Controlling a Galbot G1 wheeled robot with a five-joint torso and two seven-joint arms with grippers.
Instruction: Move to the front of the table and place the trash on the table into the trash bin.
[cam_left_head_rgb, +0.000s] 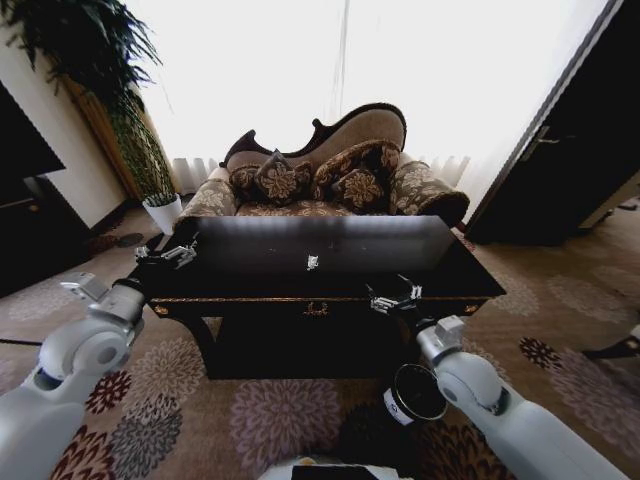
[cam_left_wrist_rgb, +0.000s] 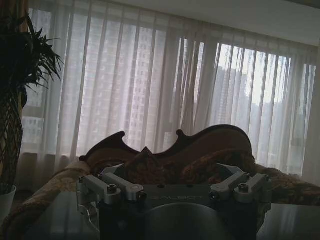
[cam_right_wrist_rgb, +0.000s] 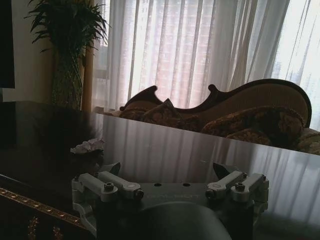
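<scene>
The wad (cam_left_head_rgb: 312, 262) on the table (cam_left_head_rgb: 250, 250) looked light and crushable, best pinched across its middle; both the left gripper (cam_left_head_rgb: 168, 254) and the right gripper (cam_left_head_rgb: 394, 298) stood spread, empty.

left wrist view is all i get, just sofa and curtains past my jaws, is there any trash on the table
Observer: Yes, one white paper wad lies near the middle of the table.
Operator: where's the bin
Observer: The trash bin stands on the carpet in front of the table, beside the right arm.
Operator: and where's the right gripper
Observer: The right gripper is at the table's front edge, jaws open, with the wad ahead of it and toward the robot's left.
Operator: how does my left one look from the head
Observer: The left gripper is at the table's left end, jaws open, holding nothing.
</scene>
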